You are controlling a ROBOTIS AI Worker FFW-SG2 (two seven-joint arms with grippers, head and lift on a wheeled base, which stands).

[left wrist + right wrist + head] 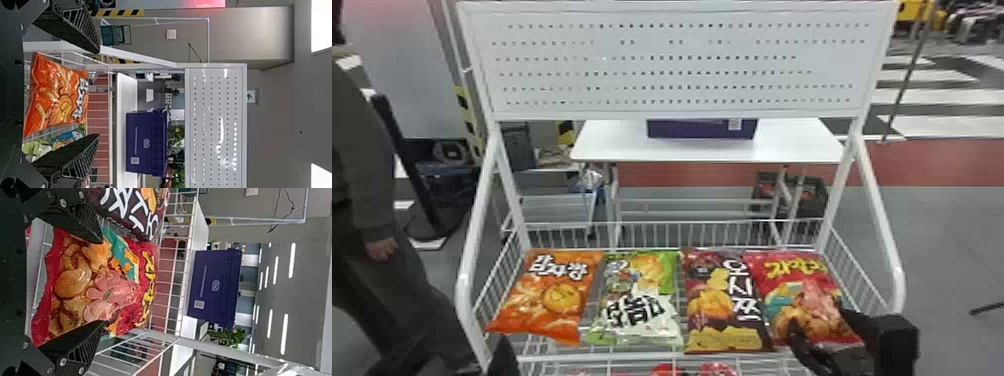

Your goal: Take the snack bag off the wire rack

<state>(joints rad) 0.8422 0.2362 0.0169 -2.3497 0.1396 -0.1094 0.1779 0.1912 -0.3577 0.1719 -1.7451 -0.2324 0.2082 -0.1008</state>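
Right tool (818, 320), spread wide, partly hides the red bag (802, 292) nearest the wire rack (602, 358)'s right edge; left tool (503, 357), cut off, gapes.

Head camera looks down; wrist cameras face the rack (677, 358) closer.

The plump red snack bag (802, 295), with yellow lettering, chips and pink pieces printed on it, lay face up on the white wire rack (632, 358), between the open jaws of my right gripper (817, 314), its lettered end beyond their tips.
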